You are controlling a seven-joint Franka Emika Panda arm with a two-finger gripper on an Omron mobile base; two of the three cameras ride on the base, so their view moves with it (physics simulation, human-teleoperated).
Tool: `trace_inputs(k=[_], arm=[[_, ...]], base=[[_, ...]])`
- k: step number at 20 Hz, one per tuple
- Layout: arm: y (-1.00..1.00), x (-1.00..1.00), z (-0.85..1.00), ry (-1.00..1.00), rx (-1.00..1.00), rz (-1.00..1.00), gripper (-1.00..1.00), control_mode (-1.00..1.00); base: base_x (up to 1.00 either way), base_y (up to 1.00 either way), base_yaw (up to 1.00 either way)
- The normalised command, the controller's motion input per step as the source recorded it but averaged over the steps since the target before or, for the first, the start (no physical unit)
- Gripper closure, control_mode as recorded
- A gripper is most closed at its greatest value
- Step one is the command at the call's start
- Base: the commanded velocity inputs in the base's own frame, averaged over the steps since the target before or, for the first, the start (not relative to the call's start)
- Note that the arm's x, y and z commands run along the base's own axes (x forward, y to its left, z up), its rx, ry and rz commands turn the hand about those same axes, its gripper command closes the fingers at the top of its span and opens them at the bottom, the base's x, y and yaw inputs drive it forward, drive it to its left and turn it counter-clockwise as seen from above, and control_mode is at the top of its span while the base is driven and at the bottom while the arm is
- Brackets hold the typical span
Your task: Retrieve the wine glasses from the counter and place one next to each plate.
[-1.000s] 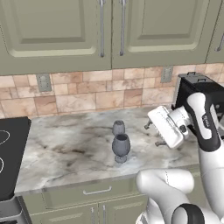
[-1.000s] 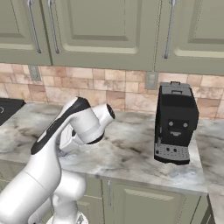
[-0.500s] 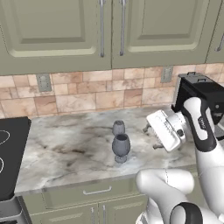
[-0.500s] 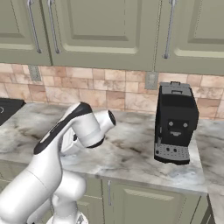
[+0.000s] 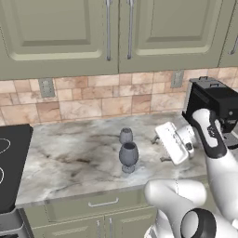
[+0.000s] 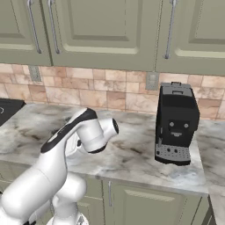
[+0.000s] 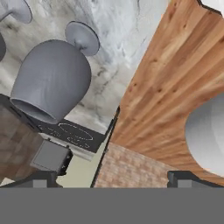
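Two grey wine glasses stand upright and close together on the marble counter: the larger, darker wine glass in front, the smaller, paler one just behind. My gripper hangs open just right of them, level with their bowls, turned sideways towards them with nothing between its fingers. In the hand view, which is rolled, the larger glass lies upper left, ahead of the open gripper and off to its left. A second disc foot shows at the top left corner. The plates are out of view.
A black coffee machine stands on the counter at the right, close behind my arm, and also shows from the other side. A black stovetop borders the counter on the left. Green wall cabinets hang above the tiled backsplash.
The hand has sunk a little and shifted slightly left towards the glasses, staying open. The glasses have not moved.
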Motion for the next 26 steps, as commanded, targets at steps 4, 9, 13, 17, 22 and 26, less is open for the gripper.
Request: trace_inputs(k=[4, 9, 13, 17, 22, 26], arm=[[0.0, 0.23, -0.26, 0.0, 0.0, 0.0, -1.0, -1.0], [0.0, 0.27, -0.26, 0.0, 0.0, 0.0, -1.0, -1.0], [0.0, 0.25, -0.05, 0.0, 0.0, 0.0, -1.0, -1.0], [0.0, 0.26, -0.1, 0.0, 0.0, 0.0, -1.0, -1.0], [0.0, 0.28, -0.16, 0.0, 0.0, 0.0, -1.0, -1.0], [0.0, 0.26, -0.16, 0.0, 0.0, 0.0, -1.0, -1.0]], base=[[0.0, 0.0, 0.0], [0.0, 0.0, 0.0], [0.0, 0.0, 0.0], [0.0, 0.0, 0.0], [0.0, 0.0, 0.0], [0.0, 0.0, 0.0]])
